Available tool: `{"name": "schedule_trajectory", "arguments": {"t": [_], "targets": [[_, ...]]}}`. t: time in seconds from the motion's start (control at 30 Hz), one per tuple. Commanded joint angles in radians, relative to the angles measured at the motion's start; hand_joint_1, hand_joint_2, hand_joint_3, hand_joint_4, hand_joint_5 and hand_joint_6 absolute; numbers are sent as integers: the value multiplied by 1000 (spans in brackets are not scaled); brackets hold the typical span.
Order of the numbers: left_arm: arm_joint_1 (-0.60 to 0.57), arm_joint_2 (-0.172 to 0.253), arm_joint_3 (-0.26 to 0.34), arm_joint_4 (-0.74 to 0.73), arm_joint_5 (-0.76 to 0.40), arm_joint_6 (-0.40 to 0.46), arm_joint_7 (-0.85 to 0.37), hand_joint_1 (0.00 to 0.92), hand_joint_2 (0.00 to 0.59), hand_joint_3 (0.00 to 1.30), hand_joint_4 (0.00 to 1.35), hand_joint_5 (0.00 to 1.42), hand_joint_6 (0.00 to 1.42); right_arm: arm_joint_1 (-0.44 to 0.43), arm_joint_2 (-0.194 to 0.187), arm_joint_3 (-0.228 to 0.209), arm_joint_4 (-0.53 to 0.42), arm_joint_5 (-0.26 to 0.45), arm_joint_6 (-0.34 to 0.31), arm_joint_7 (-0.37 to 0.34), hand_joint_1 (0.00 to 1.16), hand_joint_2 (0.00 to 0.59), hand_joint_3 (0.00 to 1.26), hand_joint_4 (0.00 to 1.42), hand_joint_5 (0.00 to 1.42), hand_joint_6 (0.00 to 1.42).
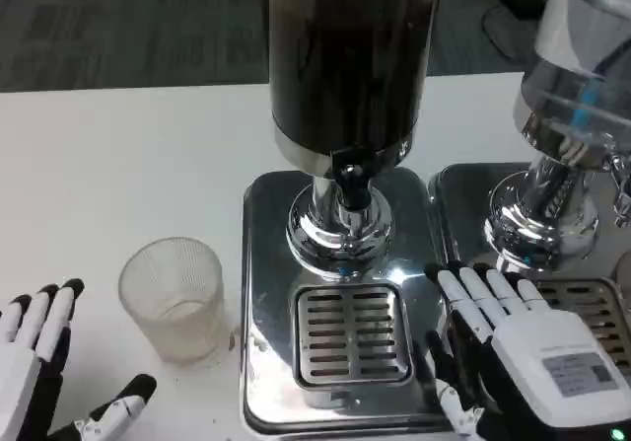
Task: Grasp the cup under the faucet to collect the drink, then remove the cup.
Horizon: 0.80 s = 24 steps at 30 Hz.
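A clear ribbed plastic cup stands upright on the white table, left of the dispenser's steel base. The dark drink dispenser rises at centre, its black faucet above the slotted drip grate. Nothing stands on the grate. My left hand is at the lower left, fingers spread, thumb pointing toward the cup, a short gap from it and holding nothing. My right hand rests with fingers extended on the steel base right of the grate, holding nothing.
A second dispenser with a clear tank and chrome foot stands at the right on its own steel tray. White table stretches to the left and behind the cup; dark floor lies beyond its far edge.
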Motion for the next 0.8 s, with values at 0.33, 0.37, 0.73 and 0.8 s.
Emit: {"name": "schedule_trajectory", "arguments": {"t": [0.33, 0.37, 0.73, 0.8], "targets": [[-130, -65, 95, 193, -283, -172, 136, 0, 112, 0, 0, 0, 0, -13, 52, 25, 3, -46, 51, 7, 378, 573, 17, 0, 0, 0], [-137, -64, 94, 216, -297, -200, 142, 0, 111, 0, 0, 0, 0, -16, 53, 25, 6, -47, 51, 6, 378, 573, 18, 0, 0, 0], [-312, 7, 60, 703, -501, -709, 68, 0, 78, 0, 0, 57, 0, -38, 105, 60, 47, -75, 85, -21, 380, 573, 31, 0, 0, 0], [-337, 22, 47, 742, -510, -726, 40, 0, 52, 0, 0, 38, 0, -41, 110, 65, 51, -75, 89, -21, 380, 571, 32, 0, 0, 0]]}}
